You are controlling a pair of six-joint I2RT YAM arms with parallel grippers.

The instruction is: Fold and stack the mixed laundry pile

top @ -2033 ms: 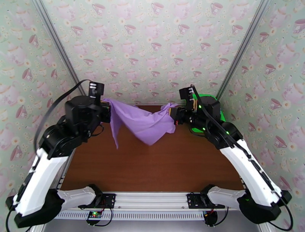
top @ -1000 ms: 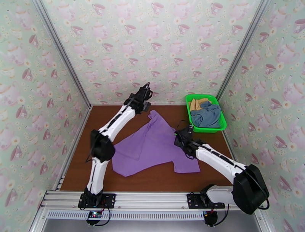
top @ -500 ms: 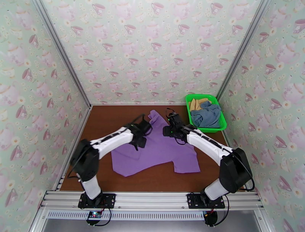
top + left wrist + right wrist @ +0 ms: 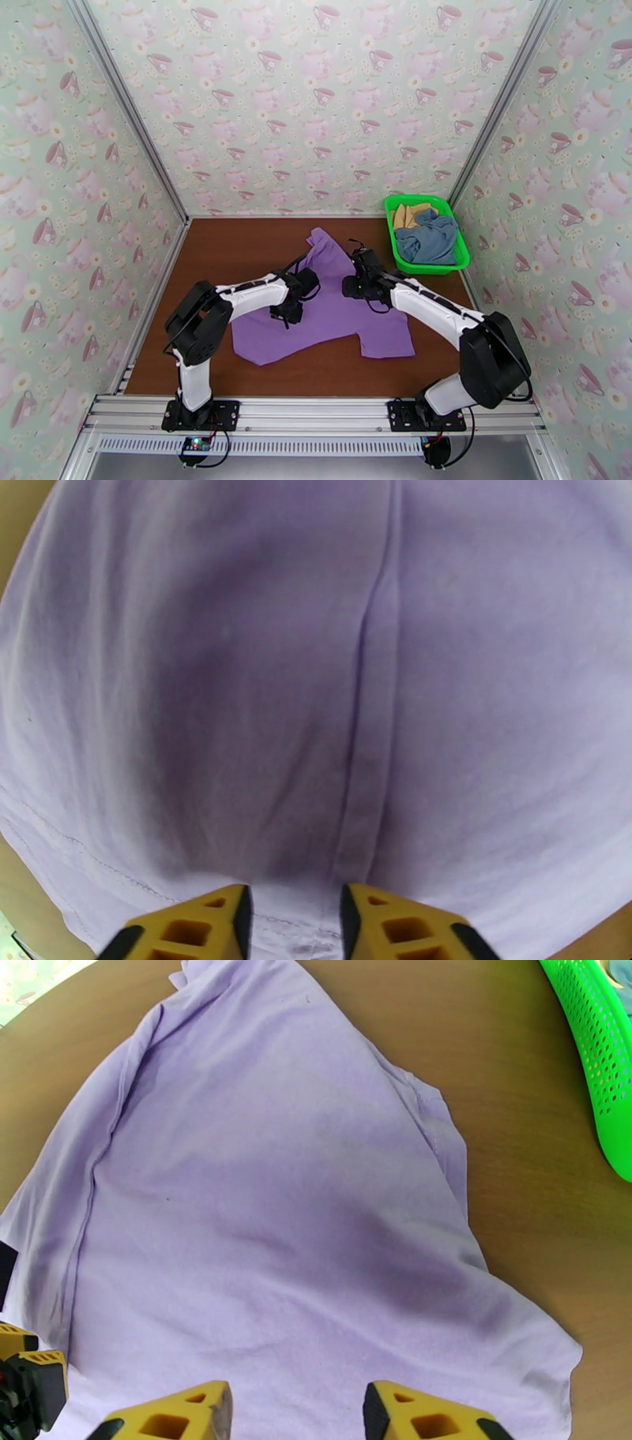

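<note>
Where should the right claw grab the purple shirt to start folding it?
Probably the purple shirt's near-right corner, coming low from the green basket's side: its hem lies flat against bare table, so a finger can slide under. The right claw hangs open over flat cloth, with no edge to pinch there.

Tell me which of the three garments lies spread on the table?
The lilac purple cloth garment, lying spread on the brown table; the slate blue-grey garment and the tan-yellow garment sit bunched in the bright green plastic mesh basket.
</note>
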